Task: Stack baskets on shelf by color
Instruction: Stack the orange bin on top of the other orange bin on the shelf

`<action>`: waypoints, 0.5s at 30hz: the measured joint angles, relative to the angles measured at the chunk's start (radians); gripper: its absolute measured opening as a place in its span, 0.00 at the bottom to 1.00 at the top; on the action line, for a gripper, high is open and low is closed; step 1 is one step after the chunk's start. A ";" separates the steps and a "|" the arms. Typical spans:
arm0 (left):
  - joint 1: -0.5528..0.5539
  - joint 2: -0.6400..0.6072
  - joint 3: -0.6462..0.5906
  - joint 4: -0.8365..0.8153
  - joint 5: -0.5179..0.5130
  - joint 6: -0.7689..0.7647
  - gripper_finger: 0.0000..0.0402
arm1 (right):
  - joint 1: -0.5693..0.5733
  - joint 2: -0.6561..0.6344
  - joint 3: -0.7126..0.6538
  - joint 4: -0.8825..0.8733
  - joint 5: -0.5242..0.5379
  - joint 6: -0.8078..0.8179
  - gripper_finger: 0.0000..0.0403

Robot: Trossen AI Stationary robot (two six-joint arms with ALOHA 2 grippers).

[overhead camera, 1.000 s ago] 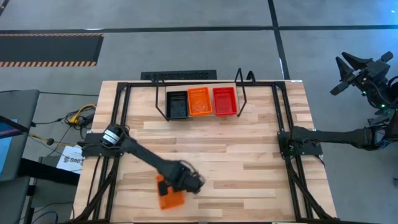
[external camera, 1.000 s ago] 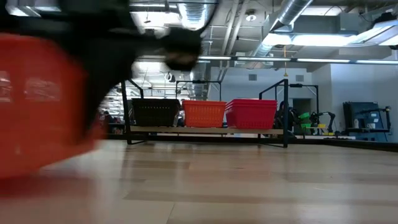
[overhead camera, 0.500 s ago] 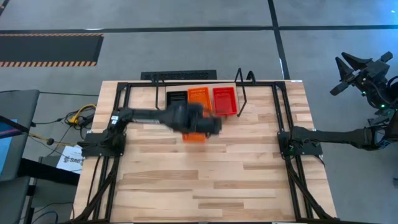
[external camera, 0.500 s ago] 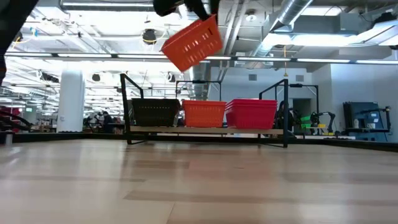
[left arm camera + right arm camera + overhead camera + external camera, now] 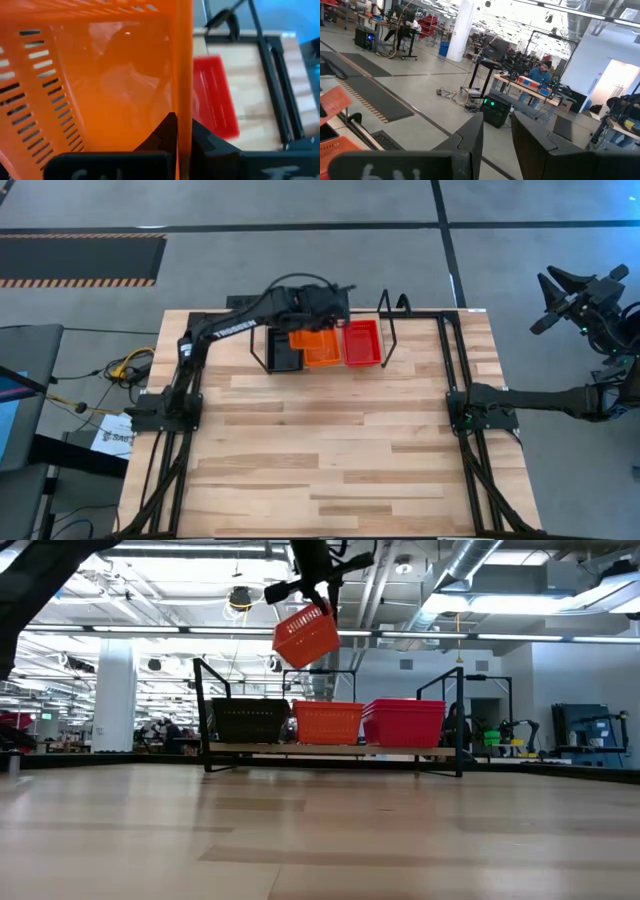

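My left gripper is shut on an orange basket, which hangs high over the shelf. From above, that basket shows over the shelf's middle. On the shelf stand a black basket, an orange basket and a red basket, side by side on their bases. My right gripper waits off the table's right side, open, with nothing between its fingers. My left gripper pinches one upright wall of the orange basket at its rim, one finger inside the basket and the other outside. The fingers slant down from above. The basket hangs tilted below them, clear of the shelf and the baskets.
A black rail frame borders the wooden table on both sides. The shelf's upright looped end rises right of the red basket. Beyond the table lies a workshop hall with a person at a bench.
My left gripper has lifted the orange basket off the table near its front edge, carried it up and toward the far edge, and turned about on the way. The basket now hangs tilted above the shelf. The gripper has stayed shut on it.
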 joint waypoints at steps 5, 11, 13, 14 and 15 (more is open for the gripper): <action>0.050 0.001 -0.001 0.002 0.024 0.009 0.00 | 0.000 0.000 0.000 0.000 0.000 0.000 0.30; 0.041 0.074 -0.018 0.049 0.074 0.012 0.00 | 0.000 0.000 0.000 0.000 0.000 -0.003 0.30; 0.040 0.111 -0.017 0.066 0.100 0.026 0.00 | 0.000 0.000 0.000 -0.001 0.000 -0.003 0.30; 0.040 0.127 -0.017 0.084 0.126 0.032 0.00 | 0.000 0.000 0.000 -0.001 0.000 -0.003 0.30; 0.040 0.145 -0.018 0.093 0.139 0.033 0.00 | 0.000 0.000 0.000 -0.004 0.000 -0.003 0.30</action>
